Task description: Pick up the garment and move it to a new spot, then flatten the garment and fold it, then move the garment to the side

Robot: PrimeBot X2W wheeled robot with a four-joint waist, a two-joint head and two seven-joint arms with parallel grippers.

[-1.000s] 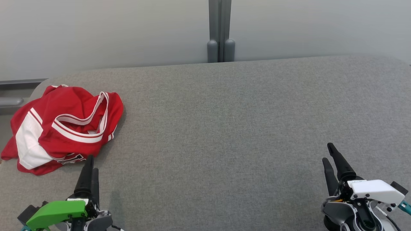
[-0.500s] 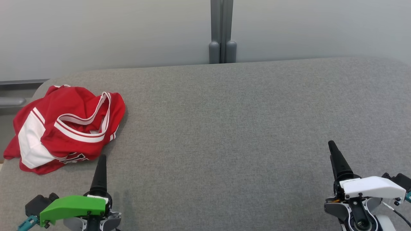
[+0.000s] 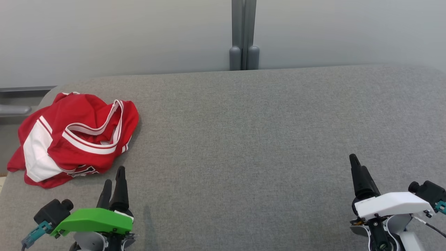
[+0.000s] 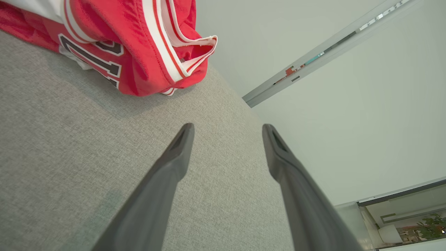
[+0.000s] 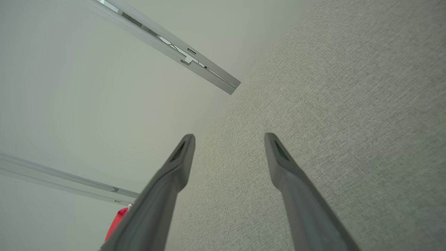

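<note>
Weighed the risks from the left gripper [image 3: 114, 175] outward. Found it angled low over the grey desk [image 3: 244, 139], just short of the garment [image 3: 80, 139] and not touching it. Feared snagging the desk's cloth cover on a flat approach, or shoving the heap ahead instead of getting under it.

Noted the garment crumpled in several layers, with the white-trimmed neck opening [image 3: 104, 122] uppermost. Feared catching one layer only with a pinch there, then dragging, twisting or dropping the rest on the carry.

Placed the garment at the desk's left end, its left side apparently at or past the edge. Could not tell how much overhung. Feared tipping it off the desk with any leftward push.

Recorded the left gripper spread fully wide, holding nothing, with bare desk in the gap by the wrist view. Recorded the right gripper [image 3: 357, 163] likewise fully spread and empty at the desk's near right, well apart from the garment. Expected a long reach across if wanted for a two-point lift.
</note>
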